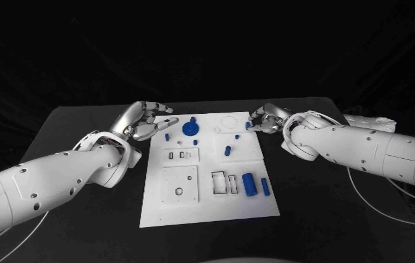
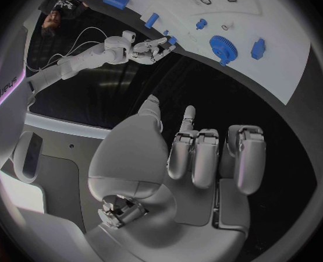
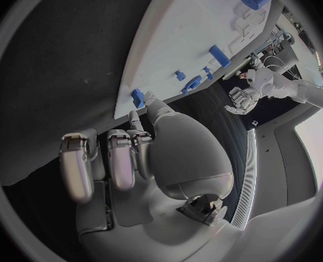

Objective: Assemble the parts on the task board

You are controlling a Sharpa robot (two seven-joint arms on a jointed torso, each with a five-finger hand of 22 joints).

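Observation:
The white task board (image 1: 207,206) lies in the middle of the black table. On its far part are a blue gear (image 1: 190,129), a small blue block (image 1: 167,136) and a short blue peg (image 1: 227,151). Two blue cylinders (image 1: 250,184) lie near its right edge. My right hand (image 1: 266,121) is at the board's far right corner, and its thumb and a finger are close to a small blue part (image 1: 248,125) that sits on the board, not yet gripped. My left hand (image 1: 147,121) hovers by the far left corner with loosely bent fingers (image 2: 205,154), holding nothing.
The board has several cut-out slots and recessed panels (image 1: 180,184) in its near half. White cables (image 1: 381,197) run over the table to the right. Black table (image 1: 78,125) surrounds the board on all sides.

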